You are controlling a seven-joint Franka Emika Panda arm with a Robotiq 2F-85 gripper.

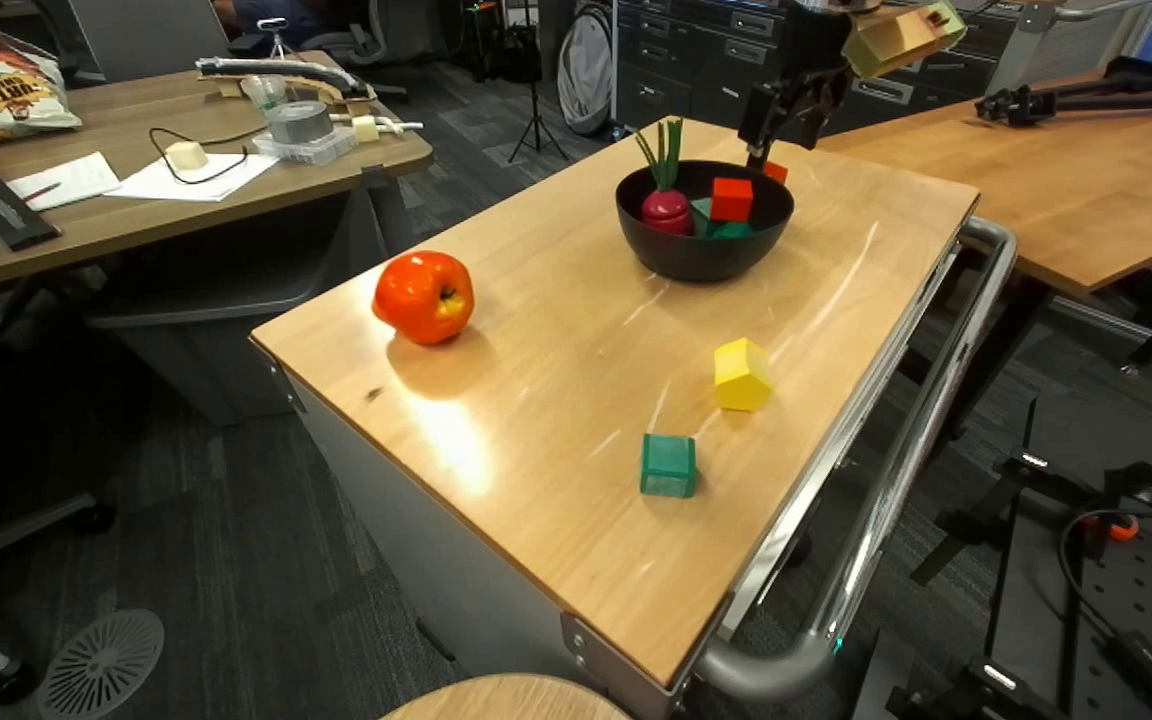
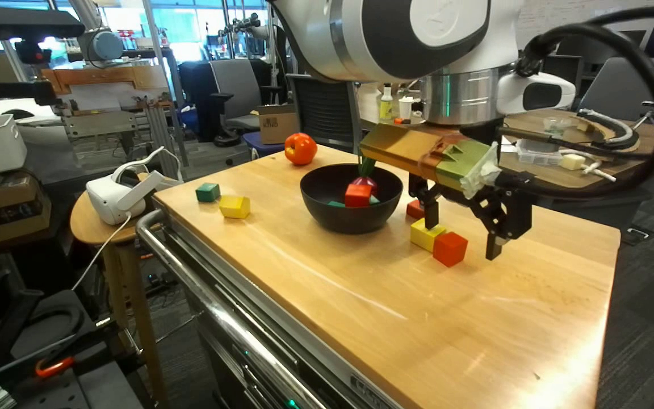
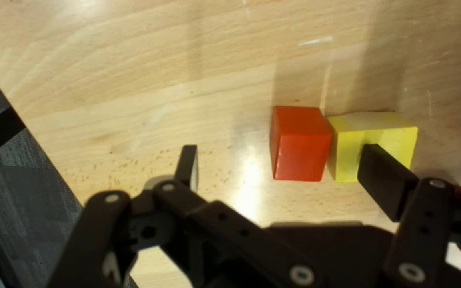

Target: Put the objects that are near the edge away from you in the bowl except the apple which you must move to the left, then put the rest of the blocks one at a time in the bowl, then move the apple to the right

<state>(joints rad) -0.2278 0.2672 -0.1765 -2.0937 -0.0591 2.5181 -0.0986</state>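
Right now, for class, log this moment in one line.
gripper: open over red block, yellow block | bowl: stalked toy, blocks inside | apple: on tabletop

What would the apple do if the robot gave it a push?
The apple would probably roll, since it looks rounded. Its shiny skin suggests it may be slippery. It sits near an edge of the table, so a push that way might send it over.
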